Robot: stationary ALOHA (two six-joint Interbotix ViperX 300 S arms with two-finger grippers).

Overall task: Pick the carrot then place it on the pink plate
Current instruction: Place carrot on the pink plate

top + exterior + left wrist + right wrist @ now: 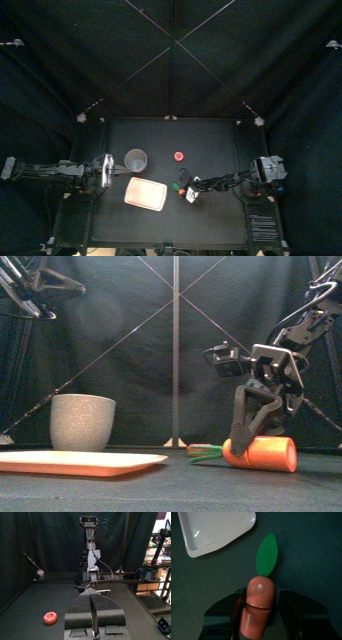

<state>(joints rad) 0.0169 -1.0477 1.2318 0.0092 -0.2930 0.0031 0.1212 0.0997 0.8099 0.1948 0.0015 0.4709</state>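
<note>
The carrot (pixel 262 453) is orange with green leaves (pixel 203 454) and lies on the table at the right, leaves toward the pink plate (pixel 80 463). My right gripper (pixel 242 440) comes down onto its thick end. In the right wrist view its jaws stand on both sides of the carrot (pixel 258 607), and the green leaf (pixel 268 554) points at the plate's corner (pixel 218 529). From above, this gripper (pixel 191 190) is just right of the plate (pixel 147 194). The left gripper (pixel 93 614) rests shut at the table's left side (pixel 104 170), holding nothing.
A tall grey speckled cup (pixel 83 421) stands behind the plate, left of centre (pixel 136 158). A small red toy (pixel 179 155) lies further back, near the table's middle, also seen from the left wrist (pixel 50 617).
</note>
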